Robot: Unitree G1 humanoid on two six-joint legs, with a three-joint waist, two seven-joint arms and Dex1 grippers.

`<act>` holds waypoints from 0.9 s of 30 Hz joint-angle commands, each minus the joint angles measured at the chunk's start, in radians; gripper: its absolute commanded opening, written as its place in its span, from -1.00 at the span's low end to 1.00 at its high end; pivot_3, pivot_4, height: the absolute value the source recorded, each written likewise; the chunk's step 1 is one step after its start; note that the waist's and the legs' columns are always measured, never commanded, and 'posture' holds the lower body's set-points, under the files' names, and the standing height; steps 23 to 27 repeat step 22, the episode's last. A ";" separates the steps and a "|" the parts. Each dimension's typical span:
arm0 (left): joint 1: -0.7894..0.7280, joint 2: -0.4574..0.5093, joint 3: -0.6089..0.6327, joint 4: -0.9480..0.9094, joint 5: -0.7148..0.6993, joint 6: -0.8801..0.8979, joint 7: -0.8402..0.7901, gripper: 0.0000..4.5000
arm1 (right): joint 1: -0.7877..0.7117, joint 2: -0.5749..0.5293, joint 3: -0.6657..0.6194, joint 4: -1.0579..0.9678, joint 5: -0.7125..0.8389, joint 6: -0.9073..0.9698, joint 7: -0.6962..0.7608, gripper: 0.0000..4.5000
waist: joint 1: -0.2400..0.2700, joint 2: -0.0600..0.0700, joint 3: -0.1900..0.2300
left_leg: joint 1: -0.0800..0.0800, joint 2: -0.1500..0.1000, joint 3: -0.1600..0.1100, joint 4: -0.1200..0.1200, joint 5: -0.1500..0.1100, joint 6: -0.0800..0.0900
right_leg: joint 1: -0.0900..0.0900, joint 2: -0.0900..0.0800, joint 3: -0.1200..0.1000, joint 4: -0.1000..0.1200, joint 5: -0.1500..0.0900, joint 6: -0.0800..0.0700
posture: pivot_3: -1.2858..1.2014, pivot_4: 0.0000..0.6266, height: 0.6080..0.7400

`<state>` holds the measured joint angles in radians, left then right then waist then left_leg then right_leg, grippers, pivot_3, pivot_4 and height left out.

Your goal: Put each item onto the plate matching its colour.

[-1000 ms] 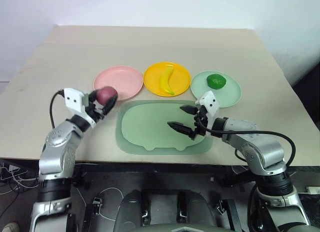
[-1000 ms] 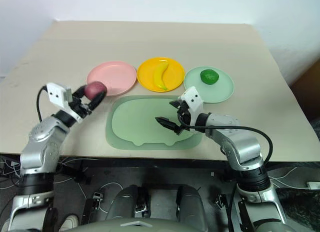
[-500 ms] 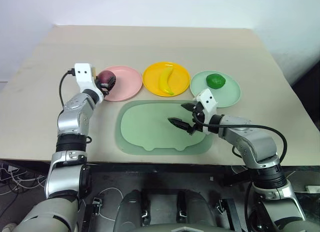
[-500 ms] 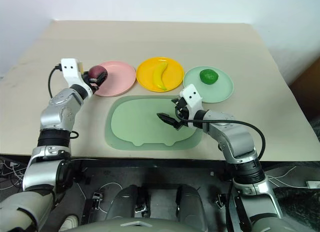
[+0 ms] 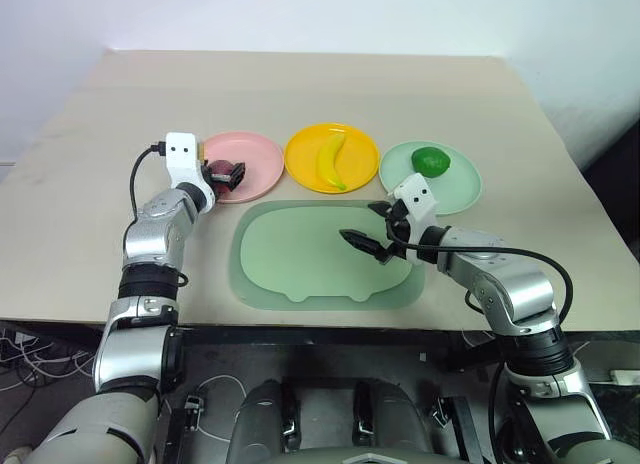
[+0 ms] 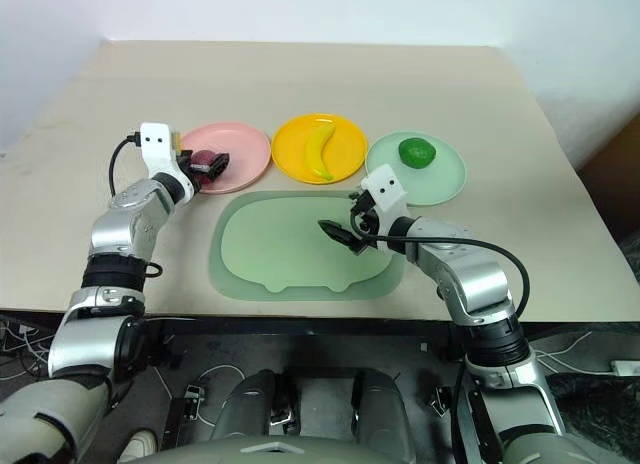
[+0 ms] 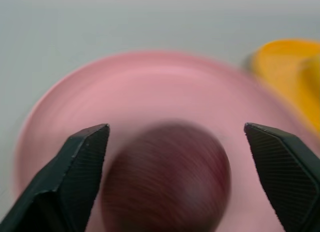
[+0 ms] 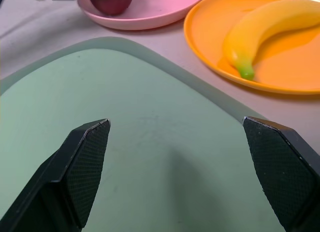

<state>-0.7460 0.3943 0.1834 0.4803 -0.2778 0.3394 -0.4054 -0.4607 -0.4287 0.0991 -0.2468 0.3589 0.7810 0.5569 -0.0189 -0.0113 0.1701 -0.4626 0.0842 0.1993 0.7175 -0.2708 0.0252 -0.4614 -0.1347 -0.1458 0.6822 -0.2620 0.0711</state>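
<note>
Now the left gripper [image 7: 175,142] has its fingers wide apart around the red fruit [image 7: 166,177] on the pink plate [image 5: 262,160] (right gripper [image 5: 365,234] spread too).

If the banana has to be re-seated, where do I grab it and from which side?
Grip the banana across its thick middle, coming straight down from above. It lies flat on the yellow plate, curved, running from the far edge toward the robot, so set the fingers on its two long sides; the ends taper and would probably slip.
</note>
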 commanded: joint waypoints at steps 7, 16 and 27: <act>0.260 0.075 0.123 -0.435 -0.087 -0.040 -0.043 0.99 | 0.078 0.028 -0.045 -0.136 0.035 -0.018 -0.037 1.00 | 0.001 0.000 0.000 | 0.000 0.001 0.000 0.000 0.000 0.000 | 0.000 0.000 0.000 0.000 0.000 0.000 | 0.03 -0.52 0.32; 0.590 0.123 0.207 -0.669 -0.231 -0.173 -0.291 0.99 | 0.115 0.051 -0.054 -0.108 0.059 -0.096 0.022 1.00 | 0.003 0.000 0.000 | 0.001 0.001 -0.001 0.000 0.000 0.000 | 0.000 0.000 0.000 0.000 0.000 0.000 | 0.03 -0.52 0.32; 0.750 0.115 0.233 -0.754 -0.302 -0.213 -0.377 0.99 | 0.147 0.038 -0.088 -0.100 0.106 -0.168 0.107 1.00 | 0.004 0.000 0.000 | 0.001 0.001 -0.001 0.000 -0.001 0.000 | 0.000 -0.001 0.000 0.000 0.000 0.000 | 0.03 -0.52 0.32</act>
